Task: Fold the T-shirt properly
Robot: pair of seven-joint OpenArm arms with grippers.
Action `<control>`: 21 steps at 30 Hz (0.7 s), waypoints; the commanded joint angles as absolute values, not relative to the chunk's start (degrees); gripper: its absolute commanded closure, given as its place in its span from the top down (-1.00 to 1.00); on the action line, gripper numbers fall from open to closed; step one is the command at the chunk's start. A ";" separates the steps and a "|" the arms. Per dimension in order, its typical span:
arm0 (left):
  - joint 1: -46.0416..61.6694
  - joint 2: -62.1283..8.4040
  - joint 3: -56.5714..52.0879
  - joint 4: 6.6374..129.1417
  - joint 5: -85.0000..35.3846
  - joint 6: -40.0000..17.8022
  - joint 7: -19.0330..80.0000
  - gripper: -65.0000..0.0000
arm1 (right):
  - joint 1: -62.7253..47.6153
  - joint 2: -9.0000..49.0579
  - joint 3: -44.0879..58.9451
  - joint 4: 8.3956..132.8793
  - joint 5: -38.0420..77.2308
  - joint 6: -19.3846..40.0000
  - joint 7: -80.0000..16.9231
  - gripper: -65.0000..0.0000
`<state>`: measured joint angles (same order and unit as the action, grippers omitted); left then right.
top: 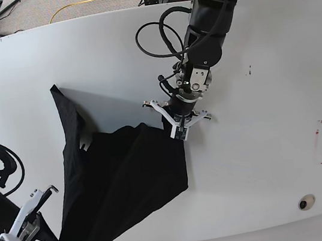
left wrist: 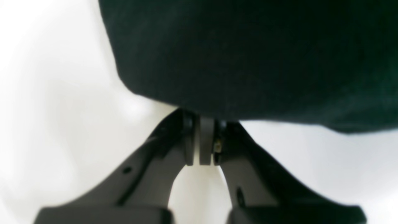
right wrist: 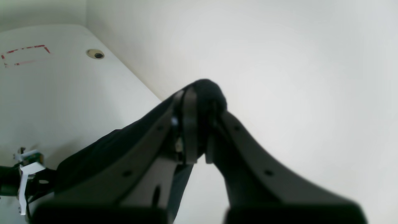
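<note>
Fingers of the left gripper [left wrist: 201, 137] are pressed together right at the hem of the large, limp black cotton T-shirt [top: 122, 187]; whether cloth is caught between them cannot be told. Soft and light, the shirt will likely sag and slide, so corners or hems suit a hold best. It drapes across the white table [top: 264, 159], centre to lower left of the base view, where the right gripper [right wrist: 199, 124] pinches a bunched fold.
</note>
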<state>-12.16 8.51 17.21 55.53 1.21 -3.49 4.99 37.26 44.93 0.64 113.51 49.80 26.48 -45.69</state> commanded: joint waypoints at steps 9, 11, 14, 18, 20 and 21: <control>-4.70 4.18 16.31 75.82 1.01 -3.82 9.01 -1.00 | 38.90 45.67 4.00 108.62 50.24 25.80 -43.74 -1.00; -3.03 3.47 14.46 79.43 1.01 -4.00 9.10 -1.00 | 38.90 45.67 4.70 107.30 50.24 25.71 -43.74 -1.00; -0.04 2.42 11.38 84.44 1.01 -4.18 9.19 -1.00 | 39.25 45.67 5.49 106.51 50.24 25.71 -43.74 -1.00; 1.71 -0.75 9.80 88.48 1.01 -5.32 9.19 -0.99 | 39.69 45.58 5.49 105.54 50.24 25.63 -43.74 -1.00; 2.86 -1.63 9.89 89.80 1.01 -7.25 9.27 -0.99 | 40.04 45.58 5.41 105.63 50.24 25.63 -43.82 -1.00; 3.30 -1.63 9.98 90.07 1.01 -8.04 9.36 -0.98 | 40.04 45.58 5.41 105.63 50.24 25.63 -43.91 -1.00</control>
<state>3.64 -1.72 9.78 88.05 1.23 -7.07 10.92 37.98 44.60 4.80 104.97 49.78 25.96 -45.74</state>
